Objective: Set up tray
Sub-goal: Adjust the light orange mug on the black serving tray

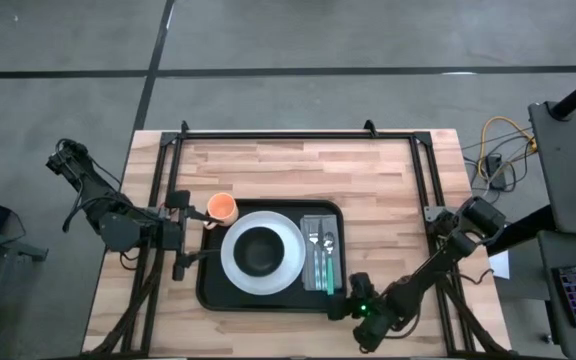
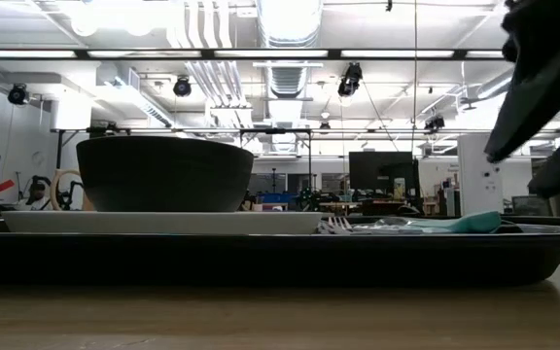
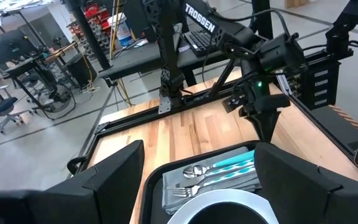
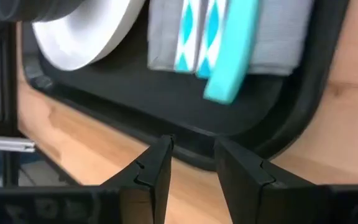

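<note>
The black tray [image 1: 213, 285] lies flat on the wooden table. On it sit a white plate [image 1: 290, 262] with a dark bowl [image 1: 260, 250], and to their right a folded grey napkin [image 1: 331, 225] carrying teal-handled cutlery [image 1: 326, 268]. An orange cup [image 1: 223, 207] stands on the tray's far left corner. My left gripper [image 1: 196, 228] hovers open at the tray's left edge, fingers wide apart [image 3: 201, 177]. My right gripper [image 1: 340, 300] is at the tray's near right corner, open with a narrow gap [image 4: 194, 158], its tips just short of the tray's near rim [image 4: 185, 146].
A black metal frame [image 1: 288, 134] runs along the table's far edge and down both sides. Bare wood lies beyond the tray toward the far edge [image 1: 298, 170] and on its right [image 1: 388, 240]. In the low view the tray's wall [image 2: 261, 258] fills the foreground.
</note>
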`<action>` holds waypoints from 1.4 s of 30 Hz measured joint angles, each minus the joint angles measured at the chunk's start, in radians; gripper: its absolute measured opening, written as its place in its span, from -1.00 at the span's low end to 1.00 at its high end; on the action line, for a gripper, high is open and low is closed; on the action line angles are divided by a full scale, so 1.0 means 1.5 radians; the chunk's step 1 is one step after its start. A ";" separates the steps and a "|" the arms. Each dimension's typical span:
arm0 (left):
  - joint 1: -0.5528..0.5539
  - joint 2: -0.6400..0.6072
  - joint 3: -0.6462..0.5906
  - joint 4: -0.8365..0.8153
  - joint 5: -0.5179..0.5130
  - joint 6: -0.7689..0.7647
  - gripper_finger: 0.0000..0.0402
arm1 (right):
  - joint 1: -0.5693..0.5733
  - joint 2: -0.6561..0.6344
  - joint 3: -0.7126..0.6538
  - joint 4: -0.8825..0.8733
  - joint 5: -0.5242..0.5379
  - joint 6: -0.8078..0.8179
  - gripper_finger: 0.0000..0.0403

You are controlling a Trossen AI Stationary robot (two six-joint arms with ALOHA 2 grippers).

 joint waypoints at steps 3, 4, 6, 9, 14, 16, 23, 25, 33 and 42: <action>0.000 0.000 0.000 0.000 0.000 -0.005 0.40 | 0.003 0.000 0.018 -0.001 0.004 -0.026 -0.46; 0.000 0.000 0.000 0.000 0.000 -0.015 0.40 | 0.004 0.000 0.024 -0.001 0.004 -0.045 -0.47; -0.007 -0.001 -0.002 -0.017 0.000 -0.033 0.40 | 0.012 -0.001 0.035 -0.011 0.012 -0.095 -0.49; -0.018 -0.022 -0.004 -0.054 0.003 -0.065 0.40 | 0.044 -0.015 0.047 -0.064 0.108 -0.155 -0.55; -0.041 -0.092 -0.017 -0.045 0.003 -0.104 0.40 | 0.130 -0.058 0.038 -0.203 0.294 -0.122 -0.66; -0.043 -0.114 -0.030 -0.028 0.005 -0.095 0.40 | 0.170 -0.071 0.027 -0.271 0.362 -0.079 -0.69; -0.040 -0.136 -0.113 0.251 0.014 0.112 0.40 | 0.228 -0.111 -0.039 -0.396 0.548 -0.056 -0.71; -0.033 -0.138 -0.143 0.341 0.014 0.170 0.40 | 0.226 -0.130 -0.067 -0.406 0.552 -0.078 -0.71; 0.100 -0.159 -0.230 0.398 0.100 0.126 0.40 | 0.251 -0.238 -0.210 -0.399 0.584 -0.098 -0.71; 0.287 -0.131 -0.299 0.406 0.327 -0.022 0.40 | 0.317 -0.335 -0.297 -0.384 0.651 -0.181 -0.71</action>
